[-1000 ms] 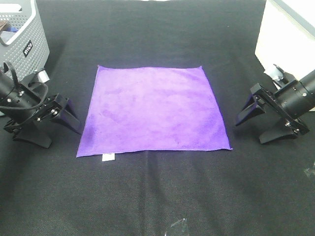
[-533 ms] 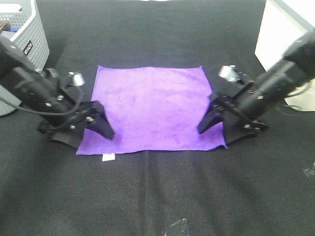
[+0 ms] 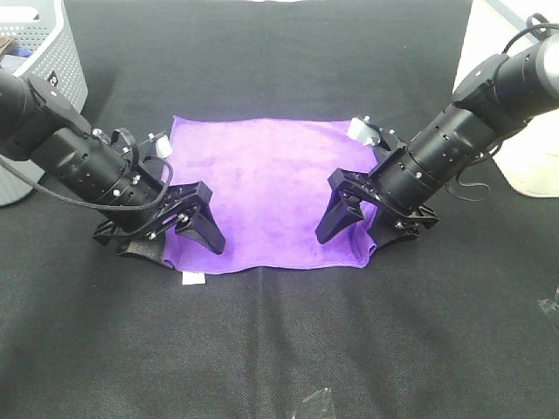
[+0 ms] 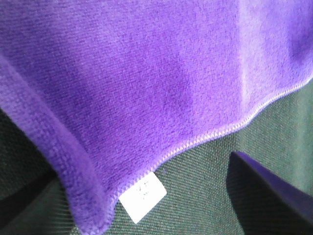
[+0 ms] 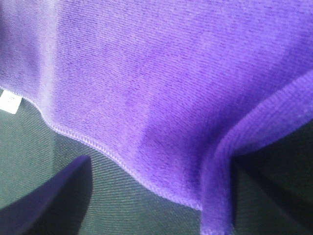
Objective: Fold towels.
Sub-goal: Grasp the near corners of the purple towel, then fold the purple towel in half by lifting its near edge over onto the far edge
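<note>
The purple towel (image 3: 266, 179) lies flat on the black table, its near corners bunched inward. Its white tag (image 3: 192, 279) sticks out at the near left corner. My left gripper (image 3: 170, 240) is open and straddles the near left corner, one finger (image 3: 203, 229) lying on the cloth. My right gripper (image 3: 367, 229) is open and straddles the near right corner, one finger (image 3: 336, 212) on the cloth. The left wrist view shows the towel (image 4: 146, 73), the tag (image 4: 143, 194) and a fingertip (image 4: 274, 196). The right wrist view shows the towel's curled corner (image 5: 217, 196) between the fingers (image 5: 44, 196).
A grey perforated basket (image 3: 44, 61) stands at the back left. A white box (image 3: 511, 78) stands at the back right. Scraps of clear plastic lie at the front edge (image 3: 314, 403) and the right edge (image 3: 550, 305). The table (image 3: 279, 349) is covered in black cloth.
Both arms have swung in from the sides to the towel's near corners. The corners have been pushed inward, so the near edge is shorter.
</note>
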Robot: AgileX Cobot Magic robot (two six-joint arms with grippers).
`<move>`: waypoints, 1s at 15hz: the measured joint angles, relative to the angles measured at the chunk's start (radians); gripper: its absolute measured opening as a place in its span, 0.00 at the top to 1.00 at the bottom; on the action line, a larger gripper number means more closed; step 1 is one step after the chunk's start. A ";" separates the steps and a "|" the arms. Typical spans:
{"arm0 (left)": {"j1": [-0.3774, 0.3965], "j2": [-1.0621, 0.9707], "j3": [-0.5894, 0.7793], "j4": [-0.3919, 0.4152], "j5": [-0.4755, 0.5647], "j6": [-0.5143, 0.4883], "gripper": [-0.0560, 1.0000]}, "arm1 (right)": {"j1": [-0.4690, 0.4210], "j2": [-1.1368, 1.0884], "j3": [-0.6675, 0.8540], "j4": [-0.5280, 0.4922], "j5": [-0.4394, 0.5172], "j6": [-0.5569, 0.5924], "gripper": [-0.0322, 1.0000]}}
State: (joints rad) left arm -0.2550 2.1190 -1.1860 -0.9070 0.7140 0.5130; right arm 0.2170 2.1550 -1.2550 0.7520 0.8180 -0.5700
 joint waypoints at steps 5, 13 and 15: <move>0.000 0.017 0.004 0.008 -0.021 0.011 0.73 | 0.000 0.010 0.000 -0.064 -0.019 0.000 0.62; -0.004 0.018 0.009 0.045 -0.040 0.021 0.95 | 0.000 0.010 0.000 -0.132 -0.011 0.017 0.96; -0.004 0.005 0.009 0.088 -0.040 0.021 0.95 | 0.000 0.012 0.000 -0.138 0.029 0.033 0.96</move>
State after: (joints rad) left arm -0.2590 2.1240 -1.1770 -0.8190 0.6740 0.5340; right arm 0.2170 2.1670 -1.2550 0.6140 0.8470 -0.5370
